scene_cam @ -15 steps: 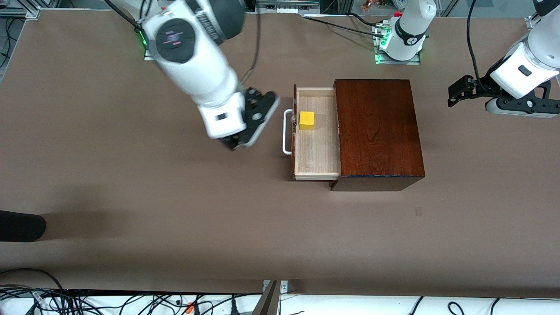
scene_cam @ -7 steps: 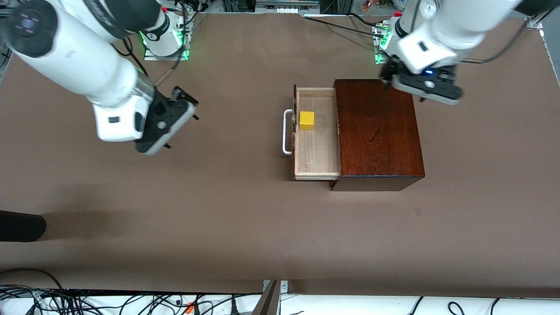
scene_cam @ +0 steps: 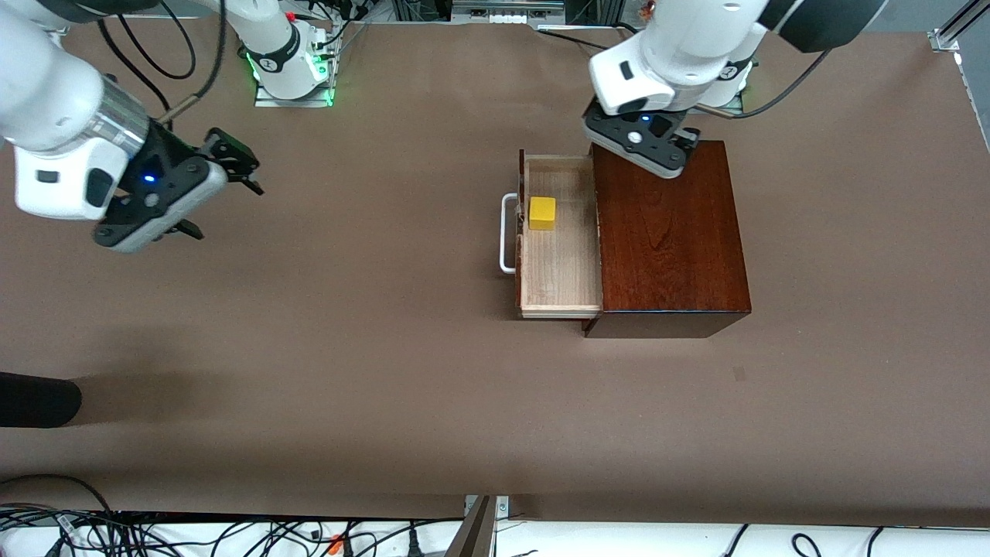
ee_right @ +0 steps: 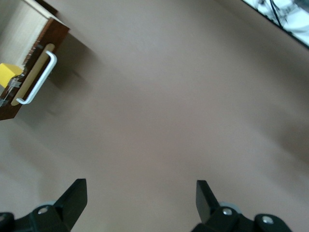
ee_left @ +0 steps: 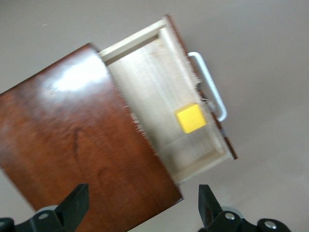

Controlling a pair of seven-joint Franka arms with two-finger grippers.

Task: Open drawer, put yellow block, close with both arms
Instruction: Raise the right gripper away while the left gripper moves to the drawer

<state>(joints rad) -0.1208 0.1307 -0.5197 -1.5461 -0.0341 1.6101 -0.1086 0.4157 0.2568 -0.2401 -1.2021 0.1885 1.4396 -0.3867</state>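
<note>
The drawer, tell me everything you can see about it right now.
The drawer is pulled out of the dark reddish-brown wooden box toward the right arm's end of the table. Its interior looks like pale, unfinished wood; its dark front carries a white U-shaped bar handle. The yellow block sits inside, close to the front wall. Neither gripper touches it.

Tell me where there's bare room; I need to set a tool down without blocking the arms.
The table is bare between the box and the front camera, and from the drawer handle toward the right hand. Inside the drawer, room lies nearer the camera than the block. It is crowded where the left hand hangs over the box.
</note>
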